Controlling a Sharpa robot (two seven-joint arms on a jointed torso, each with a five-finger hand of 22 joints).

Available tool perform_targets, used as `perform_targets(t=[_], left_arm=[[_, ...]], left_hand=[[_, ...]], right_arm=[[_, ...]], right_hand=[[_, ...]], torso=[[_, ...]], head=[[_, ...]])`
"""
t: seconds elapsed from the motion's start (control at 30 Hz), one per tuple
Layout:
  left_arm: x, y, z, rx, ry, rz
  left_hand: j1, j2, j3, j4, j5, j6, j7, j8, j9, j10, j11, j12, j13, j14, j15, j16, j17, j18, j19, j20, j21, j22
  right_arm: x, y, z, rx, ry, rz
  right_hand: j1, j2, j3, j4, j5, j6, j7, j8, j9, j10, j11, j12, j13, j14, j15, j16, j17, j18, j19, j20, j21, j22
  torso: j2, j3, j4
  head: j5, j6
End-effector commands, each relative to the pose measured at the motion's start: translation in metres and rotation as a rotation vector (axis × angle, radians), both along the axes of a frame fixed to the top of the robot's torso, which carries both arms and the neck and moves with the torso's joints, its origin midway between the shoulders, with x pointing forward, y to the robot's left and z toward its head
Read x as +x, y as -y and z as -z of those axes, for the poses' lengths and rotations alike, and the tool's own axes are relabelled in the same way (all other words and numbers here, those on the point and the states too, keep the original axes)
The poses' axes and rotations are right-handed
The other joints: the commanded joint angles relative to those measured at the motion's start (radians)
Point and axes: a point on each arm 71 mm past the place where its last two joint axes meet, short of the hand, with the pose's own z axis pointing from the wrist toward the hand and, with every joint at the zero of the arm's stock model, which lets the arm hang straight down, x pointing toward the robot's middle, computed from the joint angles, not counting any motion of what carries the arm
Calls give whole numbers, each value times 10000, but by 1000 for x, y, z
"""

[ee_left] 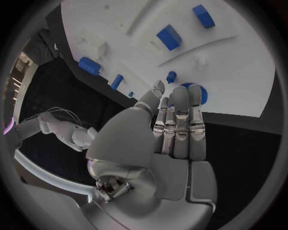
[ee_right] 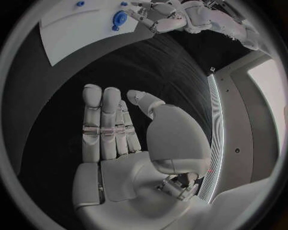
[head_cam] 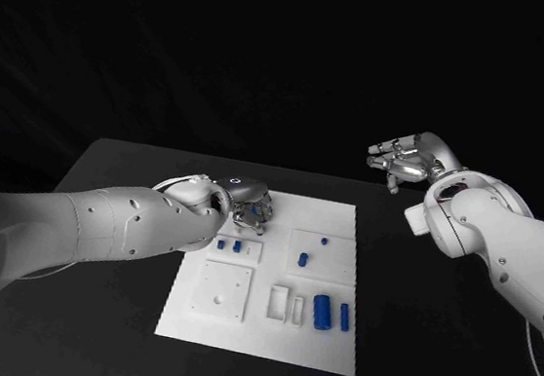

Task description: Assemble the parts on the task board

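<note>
The white task board (head_cam: 261, 334) lies in the middle of the black table. My left hand (head_cam: 248, 206) hovers over the board's far left corner, fingers straight and side by side (ee_left: 177, 120), holding nothing. Just past its fingertips sits a round blue part (ee_left: 202, 94). More blue parts lie on the board: a thick cylinder (head_cam: 322, 311) with a thinner one (head_cam: 345, 318) beside it, two small pieces (head_cam: 225, 244) near my left hand, and small ones (head_cam: 324, 242) toward the far right. My right hand (head_cam: 402, 162) is raised beyond the table's far right edge, flat and empty (ee_right: 114, 129).
White raised blocks and recesses (head_cam: 223, 290) cover the board's near left. Bare black table (head_cam: 449, 318) lies on the board's right under my right arm. In the right wrist view the board (ee_right: 78, 33) and my left hand (ee_right: 165, 19) lie far off.
</note>
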Motion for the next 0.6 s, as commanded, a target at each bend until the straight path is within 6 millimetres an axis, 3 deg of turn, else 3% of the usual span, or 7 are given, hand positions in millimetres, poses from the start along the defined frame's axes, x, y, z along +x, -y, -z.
perform_targets(t=[0.03,0.3,0.6], left_arm=[[-2,2,1,139,-92,309],[-2,0,1,182,-122,301],[-2,3,5,124,-157,366]], left_hand=[[-112,13,-22,79,53,84,6,3,-7,51,8,-27,-9,-34,-6,88,-10,73,-25,-5,58,196],[-109,17,-11,118,57,83,8,3,-7,38,11,-27,-9,-46,-4,156,-15,74,-22,-5,79,196],[-55,82,113,126,99,117,7,2,-7,87,-6,-29,-10,-42,-17,311,-27,88,-22,-21,214,215]], right_arm=[[0,-1,0,-52,12,-106],[1,-3,1,-31,4,-121],[1,-7,1,2,15,-179]], right_hand=[[-74,-56,35,7,55,15,61,-13,-4,-79,-24,-51,-11,-2,89,57,-9,72,23,49,-36,428],[-76,-62,50,21,59,11,63,-12,-3,-97,-19,-49,-12,2,92,62,-26,79,34,54,-55,429],[-76,-62,50,21,59,11,63,-12,-3,-97,-19,-49,-12,2,92,62,-26,79,34,54,-55,429]], torso=[[-4,12,-14],[10,54,-17],[57,64,-13]], head=[[28,-27],[73,-83],[60,-102]])
